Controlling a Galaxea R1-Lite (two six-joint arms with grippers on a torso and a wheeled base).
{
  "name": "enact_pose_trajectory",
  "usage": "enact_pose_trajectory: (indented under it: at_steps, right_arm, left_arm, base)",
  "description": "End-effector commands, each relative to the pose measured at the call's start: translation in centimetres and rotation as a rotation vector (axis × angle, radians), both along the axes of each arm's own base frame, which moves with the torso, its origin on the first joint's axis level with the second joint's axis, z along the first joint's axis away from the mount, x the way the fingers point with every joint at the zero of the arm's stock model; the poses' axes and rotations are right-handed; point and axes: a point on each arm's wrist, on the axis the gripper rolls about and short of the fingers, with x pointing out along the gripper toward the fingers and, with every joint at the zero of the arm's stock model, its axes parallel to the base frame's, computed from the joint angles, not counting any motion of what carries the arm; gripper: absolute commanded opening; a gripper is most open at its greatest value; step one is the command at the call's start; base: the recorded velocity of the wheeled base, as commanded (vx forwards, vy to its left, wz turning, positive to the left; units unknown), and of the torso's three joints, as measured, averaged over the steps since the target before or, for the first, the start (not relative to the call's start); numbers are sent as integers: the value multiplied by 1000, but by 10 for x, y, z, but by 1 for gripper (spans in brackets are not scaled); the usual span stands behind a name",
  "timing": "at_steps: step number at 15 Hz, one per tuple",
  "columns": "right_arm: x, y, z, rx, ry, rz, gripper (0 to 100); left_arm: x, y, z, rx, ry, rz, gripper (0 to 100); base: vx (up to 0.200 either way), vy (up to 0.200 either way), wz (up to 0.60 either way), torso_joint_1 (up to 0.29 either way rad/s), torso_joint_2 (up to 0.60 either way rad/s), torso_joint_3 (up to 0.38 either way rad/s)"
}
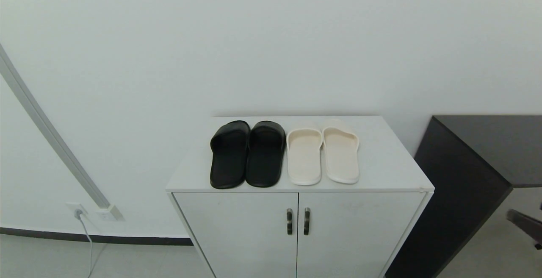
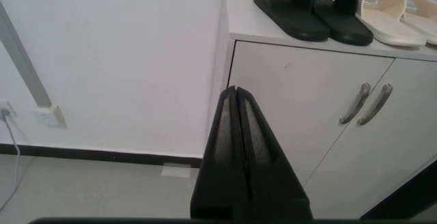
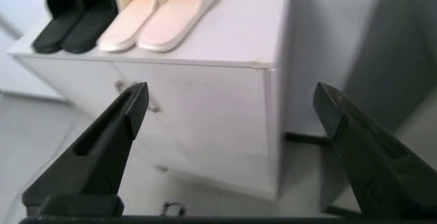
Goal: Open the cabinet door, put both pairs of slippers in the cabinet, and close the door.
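Note:
A white cabinet [image 1: 381,172] stands against the wall with both doors shut, two dark handles [image 1: 297,221] side by side at the middle. On its top lie a black pair of slippers [image 1: 247,153] and, to the right, a cream pair of slippers [image 1: 323,154]. My left gripper [image 2: 236,94] is shut, its fingers pressed together, low and to the left of the cabinet [image 2: 307,108]. My right gripper [image 3: 229,101] is open wide, off the cabinet's [image 3: 225,108] right front corner, with nothing between its fingers. The black slippers [image 2: 314,9] and cream slippers [image 3: 160,12] appear from the wrists too.
A black table [image 1: 478,172] stands close against the cabinet's right side. A wall socket [image 1: 76,210] with a cable and a slanting wall trunking [image 1: 46,129] are at the left. Bare grey floor [image 1: 42,257] lies in front of the cabinet on the left.

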Motion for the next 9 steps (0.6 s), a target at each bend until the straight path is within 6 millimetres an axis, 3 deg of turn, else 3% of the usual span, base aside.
enact_pose_trajectory:
  at_steps: [1,3,9]
  right_arm:
    - [52,61,-4,-6,104,91,100]
    - [72,106,10,-15,83,121,100]
    - [136,180,18,-51,36,-31,100]
  left_arm:
    - [0,0,0,0,1,1,0]
    - [0,0,0,0,1,1,0]
    - [0,0,0,0,0,1,0]
  base:
    - [0,0,0,0,0,0]
    - [0,0,0,0,0,0]
    - [0,0,0,0,0,0]
